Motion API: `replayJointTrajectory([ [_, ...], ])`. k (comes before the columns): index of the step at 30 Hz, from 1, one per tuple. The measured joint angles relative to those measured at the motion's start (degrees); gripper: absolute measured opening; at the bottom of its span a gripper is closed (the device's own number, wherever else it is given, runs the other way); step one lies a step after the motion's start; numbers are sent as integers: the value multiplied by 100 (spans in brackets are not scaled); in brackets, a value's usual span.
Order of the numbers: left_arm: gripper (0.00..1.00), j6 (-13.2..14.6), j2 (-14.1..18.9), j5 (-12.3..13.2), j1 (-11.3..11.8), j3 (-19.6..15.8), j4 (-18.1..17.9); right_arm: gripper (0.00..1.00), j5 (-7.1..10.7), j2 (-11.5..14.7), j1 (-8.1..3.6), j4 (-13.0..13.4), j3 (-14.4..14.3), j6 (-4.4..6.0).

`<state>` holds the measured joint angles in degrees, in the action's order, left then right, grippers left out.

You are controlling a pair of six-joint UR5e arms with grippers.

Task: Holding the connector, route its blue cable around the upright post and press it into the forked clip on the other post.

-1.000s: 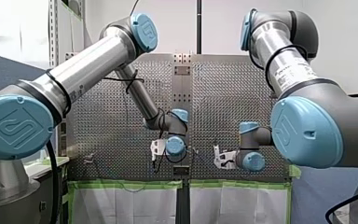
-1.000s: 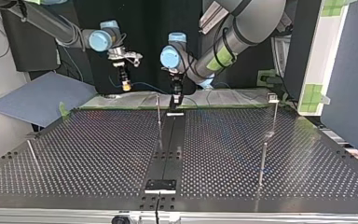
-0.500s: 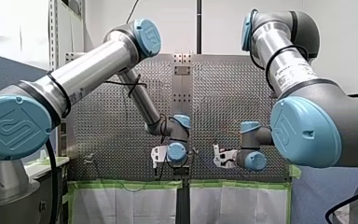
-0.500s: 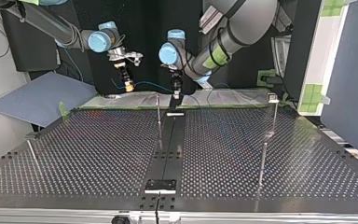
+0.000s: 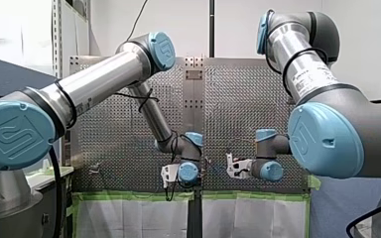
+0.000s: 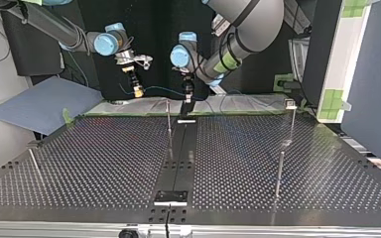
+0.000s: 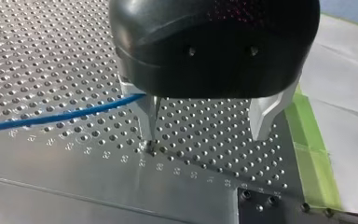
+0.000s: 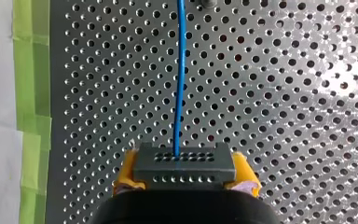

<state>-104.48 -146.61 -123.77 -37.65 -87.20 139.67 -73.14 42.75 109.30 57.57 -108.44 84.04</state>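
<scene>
Yellow-padded right hand [image 8: 185, 171] clamps hole-dotted black connector [image 8: 185, 159] | thin blue cable [image 8: 180, 84] straight | metal-fingered left hand [image 7: 206, 135] apart

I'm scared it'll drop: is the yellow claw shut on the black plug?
Shut. The connector sits squeezed between the right gripper's yellow pads, blue cable running out ahead.

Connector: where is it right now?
In the right wrist view the connector is clamped between the yellow pads of my right tool, above the perforated table near the green tape, with the blue cable running straight ahead.
</scene>
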Motion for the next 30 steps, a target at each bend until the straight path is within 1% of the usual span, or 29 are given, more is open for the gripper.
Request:
replayJointTrajectory([
  [7,100,41,-1,62,24,11,-235,0,0,0,12,0,1,0],
  [12,100,53,-2,77,33,14,-267,0,-13,0,3,0,1,9],
  [16,100,58,-2,2,36,14,-271,0,-22,0,-16,0,2,20],
  [17,84,58,-2,-10,36,14,-273,0,-23,1,-19,0,1,21],
  [18,84,59,-2,-21,37,13,-277,0,-24,1,-22,0,1,23],
  [19,68,59,-3,-26,37,14,-280,0,-25,1,-23,0,1,24],
  [20,57,59,-2,-29,38,13,-283,0,-25,1,-24,0,2,25],
  [21,57,60,-2,-33,38,13,-288,0,-25,0,-25,0,1,25],
  [22,45,61,-3,-33,38,13,-292,0,-26,1,-25,0,2,26],
  [23,39,67,-3,-31,37,14,-299,0,-26,1,-25,0,1,26],
  [24,39,88,-3,-23,35,14,-311,0,-26,1,-26,1,2,26],
  [25,36,110,-2,-16,33,15,-319,0,-26,1,-25,0,1,26],
  [30,36,209,1,4,12,20,-340,0,-31,1,-26,0,2,27],
])
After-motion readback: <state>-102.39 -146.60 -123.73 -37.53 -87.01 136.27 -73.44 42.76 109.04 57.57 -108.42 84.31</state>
